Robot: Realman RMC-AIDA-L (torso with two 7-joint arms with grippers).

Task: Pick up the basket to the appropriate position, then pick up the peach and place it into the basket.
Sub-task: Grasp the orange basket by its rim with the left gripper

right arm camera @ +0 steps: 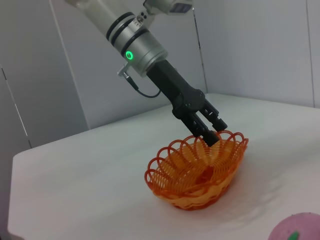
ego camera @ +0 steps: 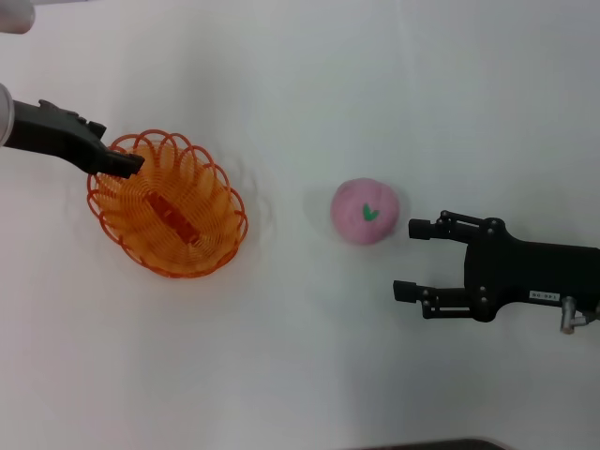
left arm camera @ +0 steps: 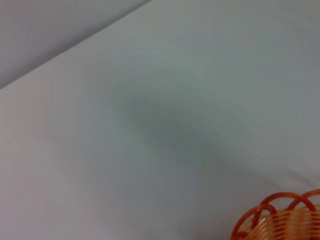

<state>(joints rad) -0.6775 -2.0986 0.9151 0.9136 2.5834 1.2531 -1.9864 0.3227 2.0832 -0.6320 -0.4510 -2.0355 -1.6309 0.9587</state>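
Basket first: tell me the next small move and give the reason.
Probably close the left gripper, whose fingers are open at the basket's rim, then lift the basket slightly and shift it toward the peach. The basket sits on the table, apart from the peach, while the right gripper waits open beside the fruit.

No words or numbers can be read here. The right end effector (ego camera: 408, 260) has a small white sticker on its black body, but the marks on it are too tiny to read. The peach (ego camera: 365, 211) has a small green leaf mark. The left arm has a round green light on it.
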